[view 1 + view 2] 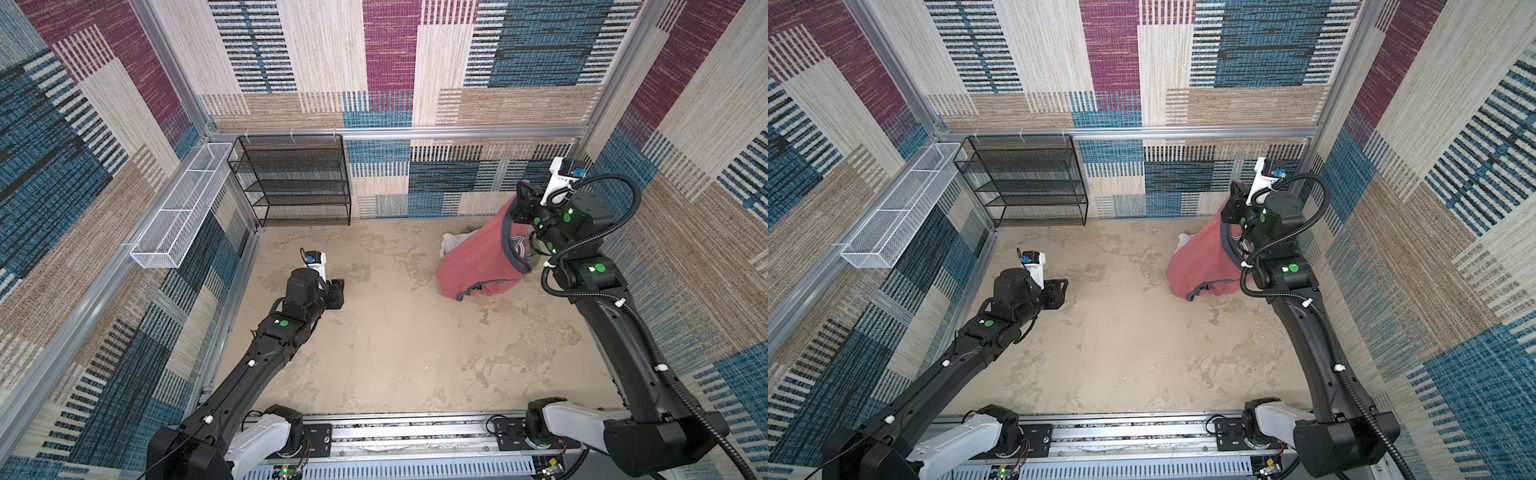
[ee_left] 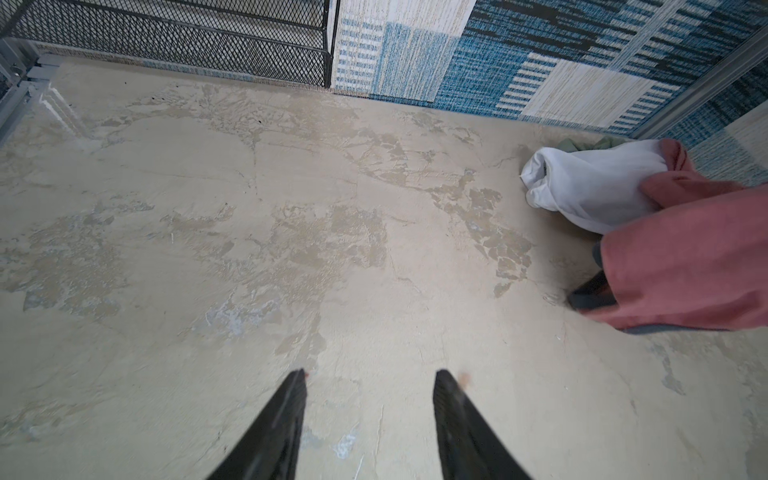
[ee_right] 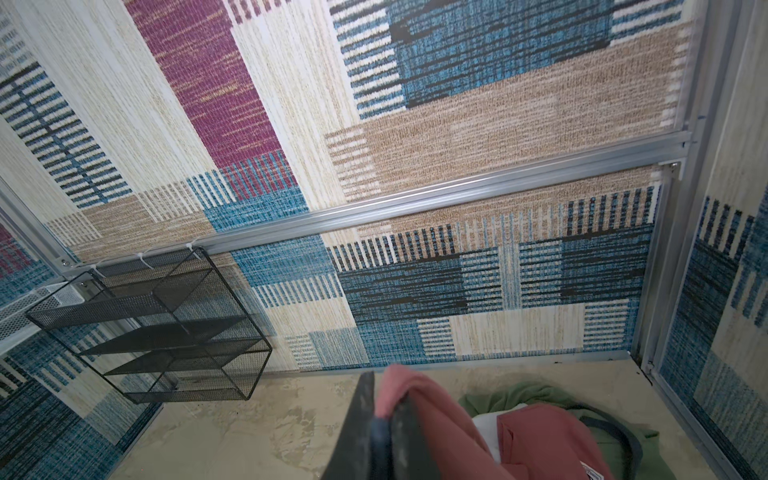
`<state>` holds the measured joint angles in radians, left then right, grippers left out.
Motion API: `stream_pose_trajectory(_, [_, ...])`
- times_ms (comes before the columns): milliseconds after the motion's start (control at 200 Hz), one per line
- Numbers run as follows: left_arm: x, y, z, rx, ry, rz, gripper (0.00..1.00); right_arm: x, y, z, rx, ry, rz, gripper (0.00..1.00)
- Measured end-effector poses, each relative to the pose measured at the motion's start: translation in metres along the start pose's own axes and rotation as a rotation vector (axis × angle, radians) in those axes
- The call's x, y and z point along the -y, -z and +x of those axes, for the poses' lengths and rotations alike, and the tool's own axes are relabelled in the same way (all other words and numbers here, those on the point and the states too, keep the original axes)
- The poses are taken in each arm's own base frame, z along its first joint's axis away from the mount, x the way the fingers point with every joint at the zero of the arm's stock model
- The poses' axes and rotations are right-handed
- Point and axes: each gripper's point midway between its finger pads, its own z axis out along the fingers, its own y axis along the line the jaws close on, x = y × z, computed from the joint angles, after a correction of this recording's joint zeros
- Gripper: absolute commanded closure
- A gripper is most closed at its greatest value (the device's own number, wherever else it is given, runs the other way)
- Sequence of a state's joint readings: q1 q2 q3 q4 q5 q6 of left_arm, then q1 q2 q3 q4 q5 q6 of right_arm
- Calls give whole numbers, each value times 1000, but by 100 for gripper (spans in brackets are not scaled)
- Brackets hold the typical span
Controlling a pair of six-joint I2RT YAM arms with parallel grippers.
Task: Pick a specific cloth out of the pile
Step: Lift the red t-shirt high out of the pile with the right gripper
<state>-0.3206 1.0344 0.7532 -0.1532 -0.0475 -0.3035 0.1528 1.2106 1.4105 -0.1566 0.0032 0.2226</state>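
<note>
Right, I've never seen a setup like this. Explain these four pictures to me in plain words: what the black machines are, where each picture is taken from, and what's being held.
Two black robot arms work on a beige floor inside a carpet-walled booth. Two pictures look down from overhead, nearly the same view; the others come from cameras on each arm's wrist. The right gripper is shut on a faded brick-red T-shirt with navy trim, lifting it while its hem trails on the floor. Behind it lie a crumpled white garment and an olive-green garment. The left gripper hangs open and empty. A black mesh shelf stands at the back wall, and a white wire basket hangs on the side wall.
</note>
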Motion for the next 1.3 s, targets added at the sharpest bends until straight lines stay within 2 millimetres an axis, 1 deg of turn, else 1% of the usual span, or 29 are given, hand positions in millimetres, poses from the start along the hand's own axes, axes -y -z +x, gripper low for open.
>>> stream_pose_trajectory(105, [-2, 3, 2, 6, 4, -2, 48, -7, 2, -27, 53, 0, -14, 100])
stream_pose_trajectory(180, [-2, 6, 1, 15, 6, -2, 48, -14, 1, -41, 77, 1, -39, 100])
stream_pose_trajectory(300, [-1, 7, -2, 20, 7, 0, 48, -25, -1, -53, 87, 3, -85, 100])
stream_pose_trajectory(391, [1, 11, -9, 32, 8, 4, 48, -34, -4, -63, 95, 5, -127, 100])
stream_pose_trajectory(466, [3, 19, -16, 51, 9, 10, 48, -44, -6, -73, 107, 5, -170, 100])
stream_pose_trajectory(661, [4, 42, -26, 102, 29, 21, 49, -71, -14, -93, 108, -12, -300, 100])
stream_pose_trajectory(771, [2, 51, -29, 124, 52, 13, 49, -93, -15, -106, 110, -16, -379, 100])
stream_pose_trajectory(856, [2, 54, -32, 129, 62, 14, 49, -119, -13, -115, 115, -12, -441, 100])
stream_pose_trajectory(971, [5, 59, -41, 143, 72, 20, 49, -154, -5, -129, 134, 12, -531, 100])
stream_pose_trajectory(1087, [5, 63, -43, 138, 72, 18, 49, -172, -2, -140, 155, 20, -574, 100])
stream_pose_trajectory(1172, [4, 66, -41, 128, 72, 13, 49, -184, -3, -142, 160, 24, -606, 100])
stream_pose_trajectory(1297, [2, 73, -41, 135, 73, 3, 49, -205, -3, -134, 136, 21, -669, 100])
